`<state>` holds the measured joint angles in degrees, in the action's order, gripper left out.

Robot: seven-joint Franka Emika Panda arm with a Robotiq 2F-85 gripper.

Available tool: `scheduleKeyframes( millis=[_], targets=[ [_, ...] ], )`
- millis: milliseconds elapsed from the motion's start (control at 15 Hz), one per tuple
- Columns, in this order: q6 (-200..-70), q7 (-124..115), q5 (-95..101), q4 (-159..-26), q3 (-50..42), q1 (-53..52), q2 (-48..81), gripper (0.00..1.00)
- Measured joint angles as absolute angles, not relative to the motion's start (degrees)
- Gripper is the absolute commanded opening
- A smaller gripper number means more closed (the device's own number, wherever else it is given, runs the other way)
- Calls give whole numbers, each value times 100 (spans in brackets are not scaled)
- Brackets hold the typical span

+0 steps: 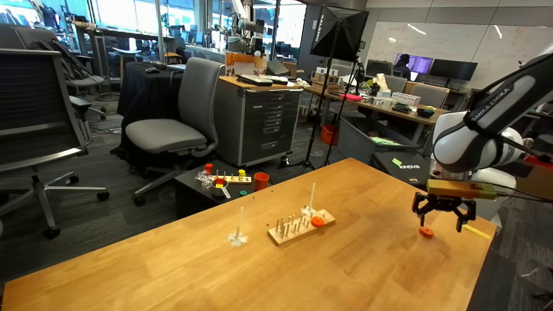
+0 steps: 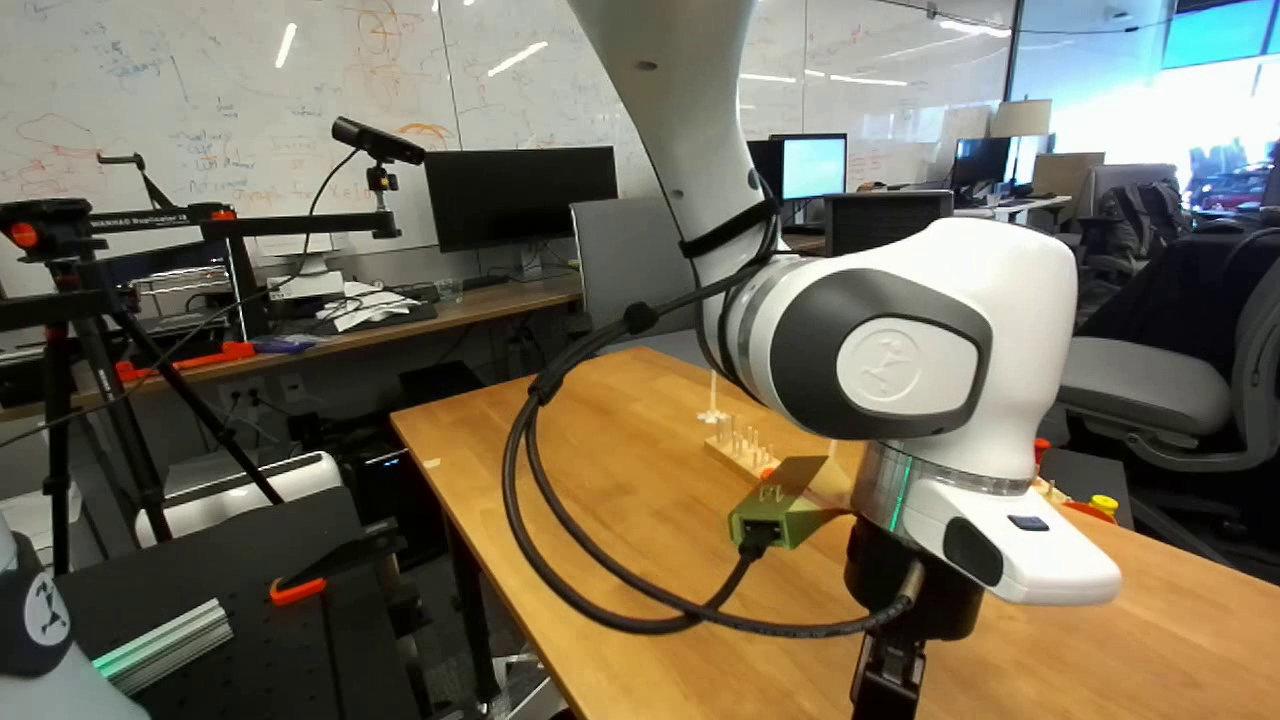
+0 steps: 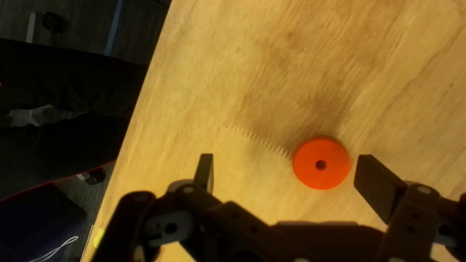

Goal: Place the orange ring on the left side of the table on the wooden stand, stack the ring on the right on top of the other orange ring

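An orange ring [image 1: 426,232] lies flat on the honey-coloured table [image 1: 371,268] near its right end; its centre hole shows in the wrist view [image 3: 309,176]. My gripper [image 1: 440,222] is open above it. In the wrist view the ring is between the open fingers [image 3: 285,163], closer to the right finger and apart from both. A second orange ring [image 1: 317,222] sits on the pale wooden stand [image 1: 328,217], towards the end away from most of its pegs. I cannot tell whether a peg passes through it. The stand [image 2: 735,457] is partly hidden by the arm in an exterior view.
Two thin upright sticks with whitish bases stand by the wooden stand, one behind it [image 1: 312,198] and one beside it [image 1: 239,224]. A yellow strip [image 1: 476,232] marks the table's corner. A low black table [image 1: 196,203] with cups and small toys stands beyond the far edge.
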<state>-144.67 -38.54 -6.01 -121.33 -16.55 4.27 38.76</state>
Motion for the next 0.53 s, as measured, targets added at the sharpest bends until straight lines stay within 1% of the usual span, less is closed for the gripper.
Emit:
scheduleKeyframes(
  millis=[200, 533],
  targets=[
    [-14602, -3854, -800, -12032, -1642, 546, 3974, 100],
    [-15304, -3854, -1159, -11973, -1483, 554, 4157, 100]
  ],
)
